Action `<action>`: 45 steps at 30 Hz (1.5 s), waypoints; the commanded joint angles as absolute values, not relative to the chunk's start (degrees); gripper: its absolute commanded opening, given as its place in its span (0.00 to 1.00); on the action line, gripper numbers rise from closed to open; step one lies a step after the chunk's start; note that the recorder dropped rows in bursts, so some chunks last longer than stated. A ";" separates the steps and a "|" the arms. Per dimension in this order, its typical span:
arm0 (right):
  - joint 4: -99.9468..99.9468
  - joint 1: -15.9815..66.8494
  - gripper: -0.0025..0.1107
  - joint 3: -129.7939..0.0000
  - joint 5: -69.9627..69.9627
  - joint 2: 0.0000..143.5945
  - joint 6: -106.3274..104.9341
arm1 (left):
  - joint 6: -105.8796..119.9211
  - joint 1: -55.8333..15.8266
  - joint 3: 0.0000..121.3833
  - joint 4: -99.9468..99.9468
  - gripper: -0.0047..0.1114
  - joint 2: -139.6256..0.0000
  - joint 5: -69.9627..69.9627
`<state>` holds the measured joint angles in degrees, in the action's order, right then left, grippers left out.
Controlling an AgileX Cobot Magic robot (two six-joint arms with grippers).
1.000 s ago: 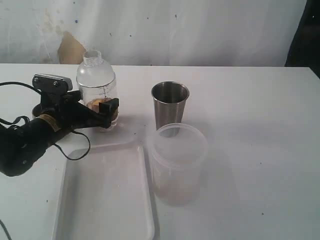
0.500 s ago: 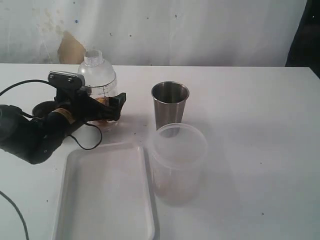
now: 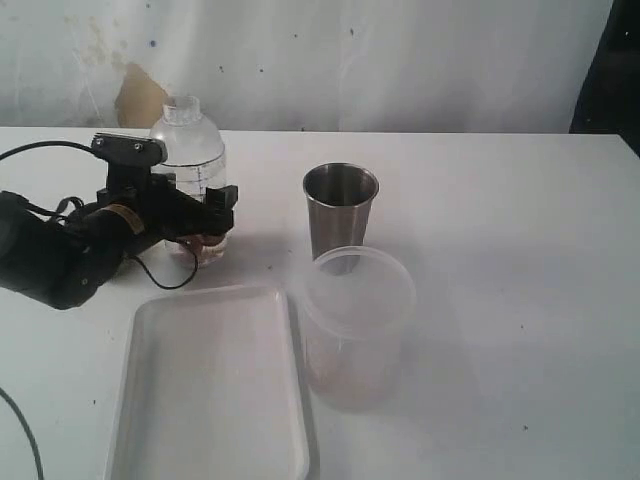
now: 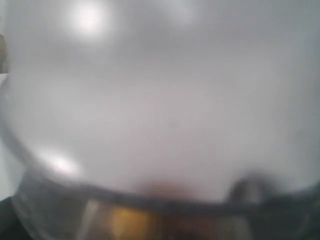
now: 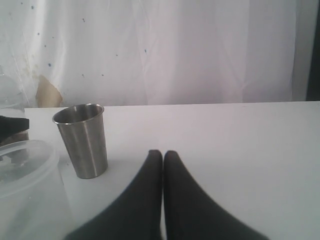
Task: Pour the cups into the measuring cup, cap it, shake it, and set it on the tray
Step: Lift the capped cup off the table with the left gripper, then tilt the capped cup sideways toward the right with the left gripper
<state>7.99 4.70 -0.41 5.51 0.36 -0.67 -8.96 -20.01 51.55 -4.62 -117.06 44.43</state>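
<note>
The measuring cup (image 3: 190, 165), clear with a printed scale and a domed cap, stands at the back left with brown contents at its bottom. My left gripper (image 3: 203, 222) is shut around its lower part, one dark finger (image 3: 224, 200) showing on its right side. In the left wrist view the measuring cup (image 4: 150, 100) fills the picture as a blur. The steel tumbler (image 3: 340, 212) stands upright at mid table, also in the right wrist view (image 5: 82, 141). The white tray (image 3: 210, 385) lies at the front left. My right gripper (image 5: 162, 153) is shut and holds nothing. The wooden cup is hidden.
A frosted translucent tub (image 3: 355, 325) with a lid stands just in front of the tumbler and right of the tray; it also shows in the right wrist view (image 5: 25, 175). A black cable (image 3: 40, 150) loops behind the left arm. A white wall backs the table.
My left arm has moved a little and its gripper has closed on the measuring cup; the cup stands upright. The right gripper's motion cannot be judged.
</note>
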 commanded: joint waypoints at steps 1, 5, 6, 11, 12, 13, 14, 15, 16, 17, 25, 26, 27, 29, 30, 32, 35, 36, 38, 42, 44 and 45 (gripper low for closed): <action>7.92 5.08 0.02 0.00 5.09 0.00 -0.49 | -7.06 -20.04 49.33 -3.41 0.04 -107.51 42.12; 7.92 5.08 0.02 0.00 5.09 0.00 -0.49 | -8.56 -20.04 45.54 0.00 0.04 -99.79 40.42; 7.92 5.08 0.02 0.00 5.09 0.00 -0.49 | -9.29 -20.04 44.66 -2.99 0.04 -98.45 40.79; 7.92 5.08 0.02 0.00 5.09 0.00 -0.49 | -9.67 -20.04 41.43 -26.57 0.04 -91.95 39.90; 7.92 5.08 0.02 0.00 5.09 0.00 -0.49 | -9.45 -20.04 40.75 -21.20 0.04 -90.67 38.75; 7.92 5.08 0.02 0.00 5.09 0.00 -0.49 | -8.43 -20.04 40.42 -12.71 0.04 -89.74 37.40; 7.92 5.08 0.02 0.00 5.09 0.00 -0.49 | -5.79 -20.04 39.84 -2.76 0.04 -88.61 35.93; 7.92 5.08 0.02 0.00 5.09 0.00 -0.49 | -2.64 -20.04 39.21 7.17 0.04 -87.63 35.16; 7.92 5.08 0.02 0.00 5.09 0.00 -0.49 | -0.83 -20.04 38.61 13.86 0.04 -86.88 34.89; 7.92 5.08 0.02 0.00 5.09 0.00 -0.49 | -0.91 -20.15 37.79 17.73 0.04 -86.06 34.89; 7.92 5.08 0.02 0.00 5.09 0.00 -0.49 | -14.26 -19.37 35.47 -18.85 0.04 -82.73 32.22; 7.92 5.08 0.02 0.00 5.09 0.00 -0.49 | -12.68 -18.92 35.47 -10.24 0.04 -82.63 31.39; 7.92 5.08 0.02 0.00 5.09 0.00 -0.49 | -11.73 -18.41 35.47 -0.53 0.04 -82.63 30.68; 7.92 5.08 0.02 0.00 5.09 0.00 -0.49 | -12.31 -18.56 35.47 9.55 0.04 -82.63 29.97; 7.92 5.08 0.02 0.00 5.09 0.00 -0.49 | -13.16 -19.20 35.47 6.28 0.04 -82.63 29.97; 7.92 5.08 0.02 0.00 5.09 0.00 -0.49 | -13.77 -20.98 35.47 -10.86 0.04 -82.63 32.09; 7.92 5.08 0.02 0.00 5.09 0.00 -0.49 | -16.84 -21.86 35.47 -38.61 0.04 -82.40 33.52; 7.92 5.08 0.02 0.00 5.09 0.00 -0.49 | -17.39 -21.86 35.47 -34.35 0.04 -82.40 32.81; 7.92 5.08 0.02 0.00 5.09 0.00 -0.49 | -15.29 -20.99 35.47 -17.00 0.04 -82.40 31.57; 7.92 5.08 0.02 0.00 5.09 0.00 -0.49 | -20.86 -20.14 35.47 -1.88 0.04 -82.40 31.71; 7.92 5.08 0.02 0.00 5.09 0.00 -0.49 | -24.07 -20.14 35.47 -19.06 0.04 -82.40 35.41; 7.92 5.08 0.02 0.00 5.09 0.00 -0.49 | -24.24 -20.14 35.47 -31.06 0.04 -82.14 37.87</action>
